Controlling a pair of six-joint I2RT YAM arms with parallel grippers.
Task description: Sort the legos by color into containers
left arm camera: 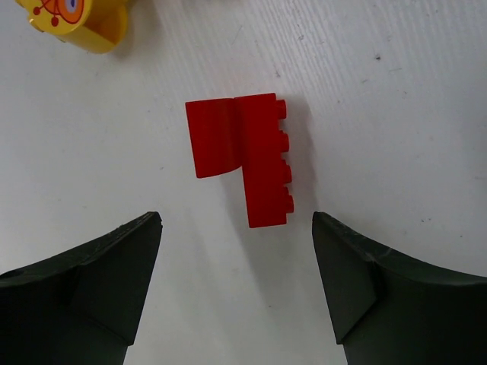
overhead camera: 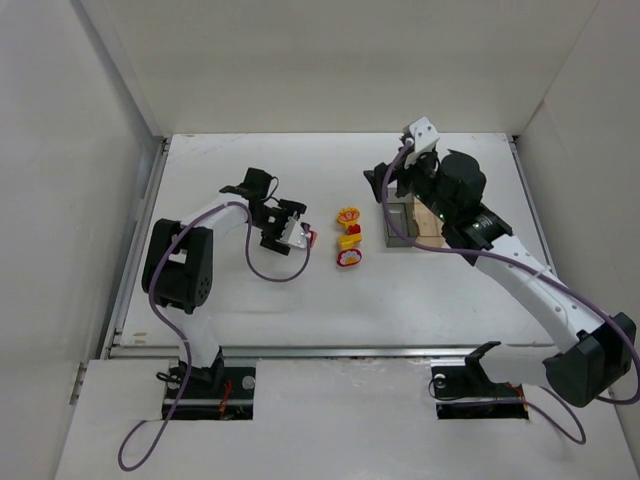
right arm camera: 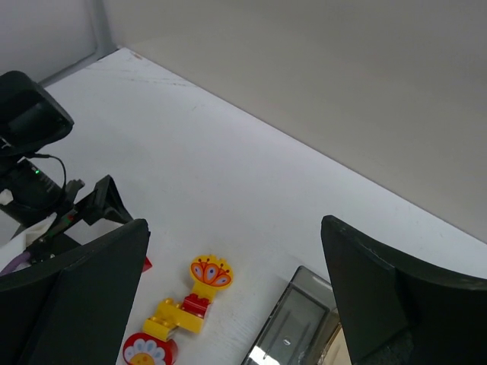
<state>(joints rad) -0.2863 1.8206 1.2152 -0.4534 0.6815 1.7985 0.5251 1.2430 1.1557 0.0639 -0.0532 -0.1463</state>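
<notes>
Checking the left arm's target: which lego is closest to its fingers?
The red L-shaped brick, lying alone just ahead of the open left gripper; the other legos sit clustered farther away.

Bare table (left arm camera: 396, 99) around red L-shaped brick (left arm camera: 243, 156), yellow brick (left arm camera: 95, 32) well apart

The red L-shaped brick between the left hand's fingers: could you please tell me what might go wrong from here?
The red L-shaped brick lies about midway between the fingers of the open left hand, but closing on its uneven shape may twist or push it rather than grip it. The right hand hovers by the containers, so the arms could clash at drop-off.
</notes>
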